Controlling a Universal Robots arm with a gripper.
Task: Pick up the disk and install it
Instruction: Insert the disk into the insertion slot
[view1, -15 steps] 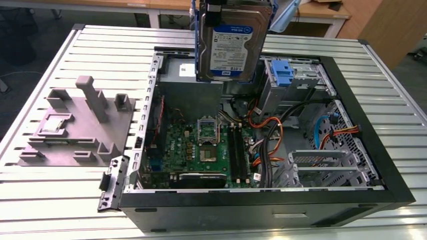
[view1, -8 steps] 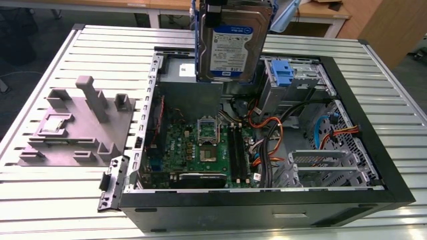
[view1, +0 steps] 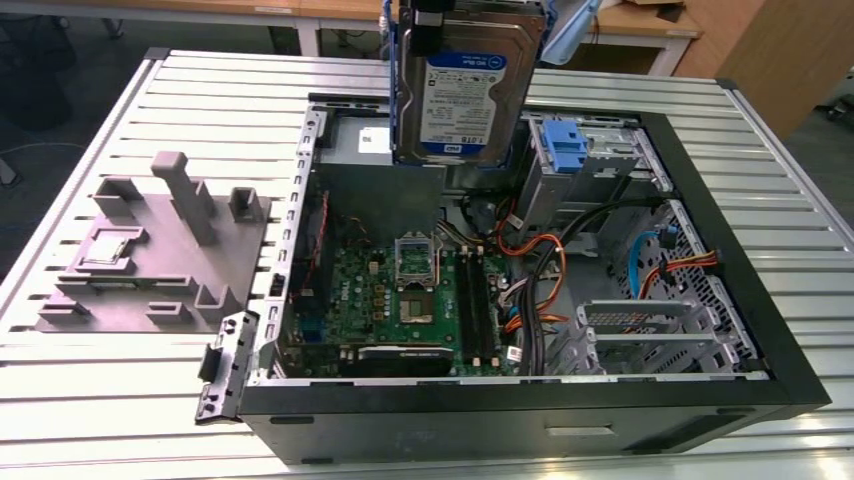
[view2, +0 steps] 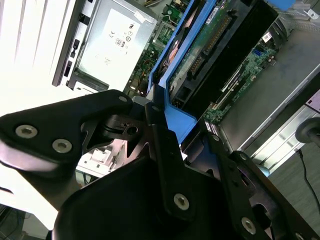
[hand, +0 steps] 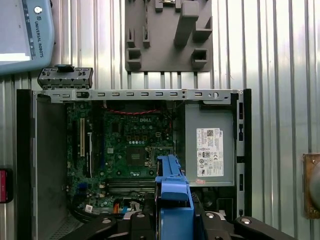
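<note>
The disk (view1: 467, 90) hangs upright above the back of the open computer case, its white-and-blue label facing the exterior view and its blue carrier frame round the edges. My gripper (view1: 461, 12) holds it from above, shut on the carrier. In the second wrist view the black fingers (view2: 165, 145) clamp the blue frame, and the disk's (view2: 210, 50) green circuit-board underside shows beyond them. In the first wrist view the blue carrier of the disk (hand: 172, 195) sticks out between the fingers over the case interior.
The open computer case (view1: 787, 350) lies on a slatted metal table, with the motherboard (view1: 400, 290), orange cables (view1: 547, 265) and a metal drive cage (view1: 654, 335) inside. A narrow blue bracket (view1: 571, 150) stands in the back bay. A grey fixture (view1: 147, 250) lies at the exterior view's left.
</note>
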